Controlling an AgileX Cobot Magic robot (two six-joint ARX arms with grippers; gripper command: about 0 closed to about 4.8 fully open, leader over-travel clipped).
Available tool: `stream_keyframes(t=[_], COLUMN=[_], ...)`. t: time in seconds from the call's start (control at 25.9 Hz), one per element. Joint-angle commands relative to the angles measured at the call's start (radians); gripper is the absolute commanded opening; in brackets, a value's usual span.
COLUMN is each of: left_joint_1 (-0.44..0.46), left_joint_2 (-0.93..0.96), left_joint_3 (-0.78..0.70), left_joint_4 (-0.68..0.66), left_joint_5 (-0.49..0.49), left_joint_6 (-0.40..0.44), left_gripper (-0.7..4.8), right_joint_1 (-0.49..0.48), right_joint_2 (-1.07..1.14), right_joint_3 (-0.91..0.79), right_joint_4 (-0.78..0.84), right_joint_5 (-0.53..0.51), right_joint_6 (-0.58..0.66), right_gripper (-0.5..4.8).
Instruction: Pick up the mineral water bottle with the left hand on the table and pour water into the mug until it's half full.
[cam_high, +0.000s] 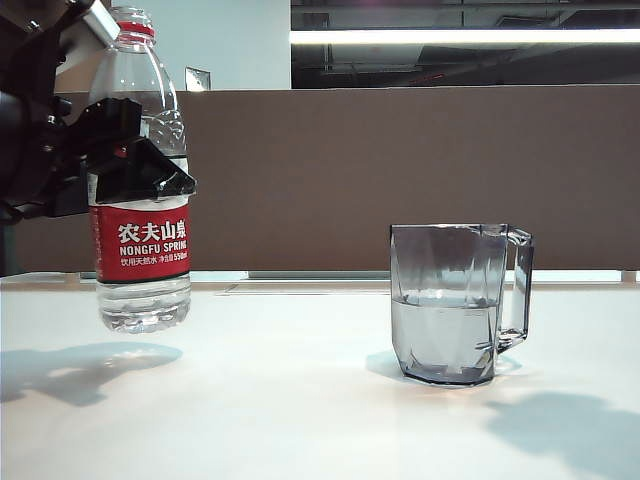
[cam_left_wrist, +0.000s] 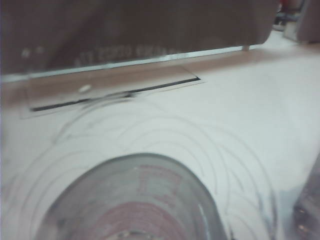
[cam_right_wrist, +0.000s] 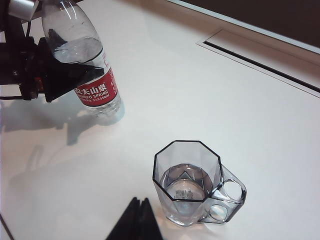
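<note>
With the mug (cam_high: 458, 315) already about half full, the left tool (cam_high: 140, 165) grips the upright mineral water bottle (cam_high: 143, 215) just above the surface (cam_high: 300, 400), lowering due next; the right tool (cam_right_wrist: 136, 222), clenched, hangs near the mug

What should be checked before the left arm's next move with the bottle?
1. Left hand closed on the mineral water bottle: ok, clamped on the upper part of the label.
2. Bottle clear of the table: ok, its base hangs above its shadow.
3. Bottle upright, cap off: ok.
4. Mug standing upright, apart from the bottle: ok.
5. Water level in the mug: ok, about half.
6. Right hand clear of the mug: ok, fingertips together, near but not touching.
</note>
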Motion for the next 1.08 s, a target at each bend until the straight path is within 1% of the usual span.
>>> stream_keyframes(t=[0.04,0.23,0.27,0.31,0.35,0.39,0.58,0.7,0.81,0.97,1.0,1.08], left_joint_1=[-0.001,-0.001,-0.001,-0.001,-0.001,-0.001,-0.002,-0.003,-0.003,-0.003,-0.003,-0.003], left_joint_2=[0.025,0.07,0.074,0.077,0.077,0.077,0.076,0.061,0.02,-0.064,-0.114,-0.164], left_joint_3=[0.007,0.007,0.007,0.007,0.007,0.007,0.007,0.007,0.007,0.008,0.008,0.008], left_joint_4=[0.02,0.021,0.019,0.019,0.02,0.02,0.017,-0.031,-0.105,-0.216,-0.28,-0.342], left_joint_5=[0.004,0.004,0.004,0.004,0.004,0.004,0.004,0.005,0.005,0.005,0.005,0.005], left_joint_6=[0.005,0.004,0.004,0.004,0.004,0.004,-0.001,-0.005,-0.031,-0.034,-0.045,-0.049], left_gripper=[2.58,2.6,2.77,3.05,4.27,4.79,4.79,4.79,4.79,4.79,4.79,4.79], right_joint_1=[0.0,0.0,0.0,0.0,0.0,0.0,0.0,0.0,0.0,0.0,0.0,0.0], right_joint_2=[0.0,0.0,0.0,0.0,0.0,0.0,0.0,0.0,0.0,0.0,0.0,-0.004], right_joint_3=[0.01,0.009,0.009,0.009,0.01,0.01,0.01,0.01,0.01,0.01,0.01,0.01], right_joint_4=[0.014,0.014,0.014,0.014,0.014,0.014,0.014,0.014,0.014,0.019,0.019,0.018], right_joint_5=[-0.003,-0.003,-0.003,-0.003,-0.003,-0.003,-0.002,-0.002,-0.002,-0.002,-0.002,-0.002], right_joint_6=[-0.003,-0.003,-0.003,-0.003,-0.003,-0.003,-0.003,-0.003,-0.003,-0.003,-0.003,-0.003], right_gripper=[-0.08,-0.08,-0.08,-0.08,-0.08,-0.08,-0.08,-0.08,-0.08,-0.08,-0.08,-0.08])
